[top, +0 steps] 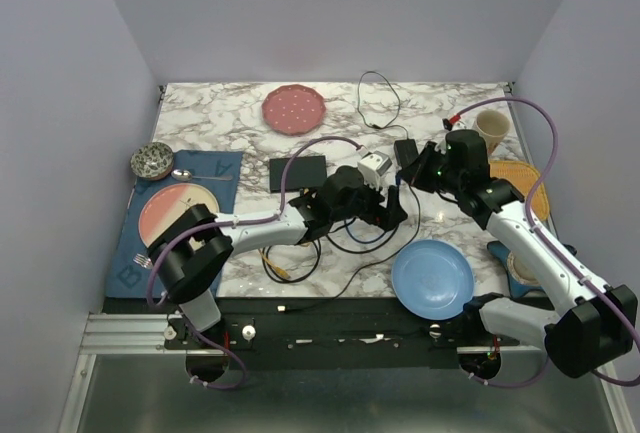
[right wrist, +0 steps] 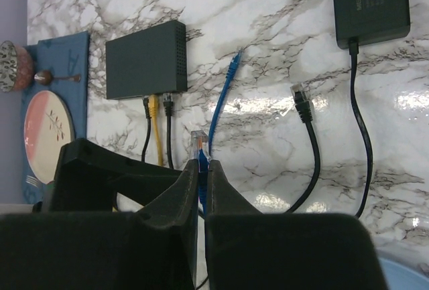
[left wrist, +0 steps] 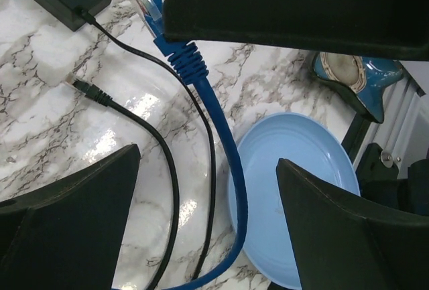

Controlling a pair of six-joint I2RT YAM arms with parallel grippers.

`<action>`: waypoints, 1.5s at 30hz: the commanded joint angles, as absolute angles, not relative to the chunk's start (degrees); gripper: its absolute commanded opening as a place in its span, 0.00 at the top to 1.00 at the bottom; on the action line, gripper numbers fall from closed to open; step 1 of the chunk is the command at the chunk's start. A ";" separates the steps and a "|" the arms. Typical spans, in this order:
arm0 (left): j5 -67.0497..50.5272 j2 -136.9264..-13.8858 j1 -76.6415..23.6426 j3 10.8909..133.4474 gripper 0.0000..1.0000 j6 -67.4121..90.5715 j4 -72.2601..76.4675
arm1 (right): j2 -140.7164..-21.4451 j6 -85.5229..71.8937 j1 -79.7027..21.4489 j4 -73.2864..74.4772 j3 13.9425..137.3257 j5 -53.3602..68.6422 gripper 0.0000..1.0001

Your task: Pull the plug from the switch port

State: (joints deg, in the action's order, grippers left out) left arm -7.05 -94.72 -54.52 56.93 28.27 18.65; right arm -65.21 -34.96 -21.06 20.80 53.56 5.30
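I count three plates: a pink plate point(top: 294, 109) top centre, a salmon plate point(top: 178, 210) left, a blue plate point(top: 432, 279) lower right (the blue-rimmed dish point(top: 520, 268) at the right edge I can't class). Two black boxes: switch point(top: 297, 172) and power brick point(top: 407, 153). One cup point(top: 491, 127), one bowl point(top: 152, 160), one blue cable point(right wrist: 221, 99).

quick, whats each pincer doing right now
left pincer: open, holding nothing
right pincer: closed on the blue cable plug
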 commanded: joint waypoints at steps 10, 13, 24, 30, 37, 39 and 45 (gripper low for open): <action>1.04 -93.19 -53.88 60.47 1.00 23.47 10.72 | -56.53 -36.12 -21.53 16.35 49.93 3.26 0.81; 4.72 -88.35 -51.95 60.29 1.00 23.12 9.50 | -52.39 -35.86 -21.62 15.73 50.01 1.50 0.59; 15.65 -89.20 -41.14 90.33 1.00 22.14 -19.59 | -49.66 -34.72 -21.62 15.47 47.46 0.26 0.50; 18.44 -92.37 -35.95 104.31 1.00 22.51 -27.24 | -51.24 -34.72 -21.62 13.19 45.35 2.02 0.51; 38.38 -106.65 -32.53 122.67 1.00 12.22 -35.65 | -54.05 -35.42 -21.62 10.02 42.72 3.69 0.52; 42.53 -112.12 -28.67 131.20 1.00 12.30 -39.27 | -55.01 -35.86 -21.62 8.89 41.76 4.48 0.52; 38.06 -121.89 -16.11 131.74 1.00 25.55 -40.61 | -57.48 -36.74 -21.71 7.04 40.69 6.67 0.52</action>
